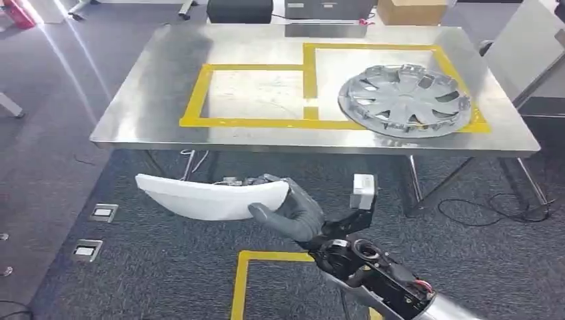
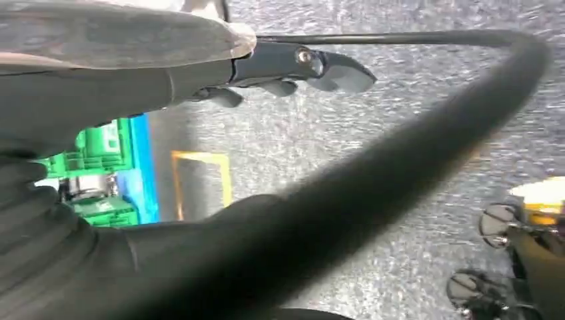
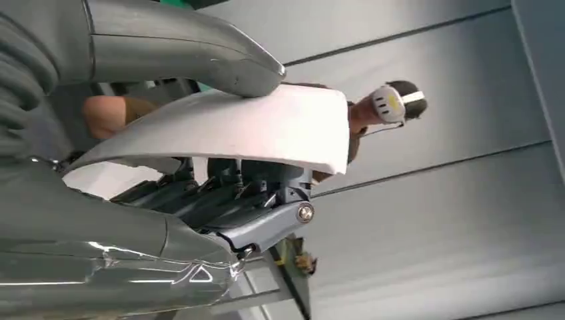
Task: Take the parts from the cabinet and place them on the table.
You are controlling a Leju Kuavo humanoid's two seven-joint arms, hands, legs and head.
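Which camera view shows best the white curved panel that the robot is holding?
The head view: there the white curved panel shows at full length, gripped at one end by the right hand, in front of the steel table. The right wrist view shows one end of it close up, between thumb and fingers. In the left wrist view I cannot identify it.

I see bright overhead glare on the table (image 1: 166, 100); my left wrist view is motion-blurred.

Right arm (image 1: 373, 270) — silver shell w/ black joint housing, red wiring showing nr the elbow, small white-grey box at the wrist. Right hand (image 1: 293, 213): grey glove-like cover, thick grey thumb, darker metal fingers (image 3: 266, 227) — silver screw visible, ribbed grey cuff.
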